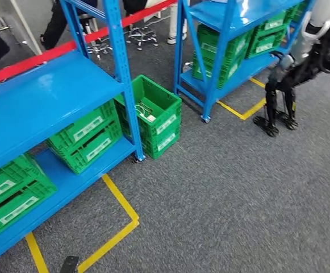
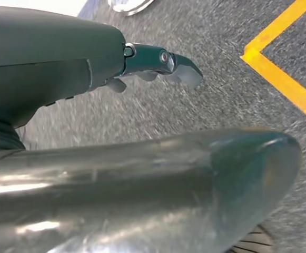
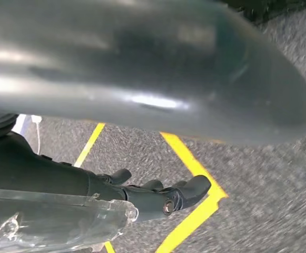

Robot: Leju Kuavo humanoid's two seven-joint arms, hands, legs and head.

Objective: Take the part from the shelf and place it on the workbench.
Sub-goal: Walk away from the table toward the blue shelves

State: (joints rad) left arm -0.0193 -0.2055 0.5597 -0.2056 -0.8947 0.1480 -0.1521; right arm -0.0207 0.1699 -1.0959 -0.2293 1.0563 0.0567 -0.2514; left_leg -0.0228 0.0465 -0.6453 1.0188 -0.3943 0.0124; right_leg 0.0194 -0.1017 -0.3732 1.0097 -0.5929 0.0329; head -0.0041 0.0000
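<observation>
Clear crinkled plastic [image 3: 59,219] lies against the right hand [image 3: 103,192], probably the bagged part, but you cannot tell if the fingers really grip it. The left hand [image 2: 84,58] is stretched out, holding nothing. Such a packet should be light and slippery, so hold it around the middle, not by the loose film.

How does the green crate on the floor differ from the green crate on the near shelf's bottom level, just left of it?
The floor crate stands on the carpet beside the shelf post; the shelf crate sits on the blue shelf board. The floor crate's open top shows small parts inside; the shelf crate's inside is hidden under the level above. Both are green, with pale labels on their sides.
</observation>
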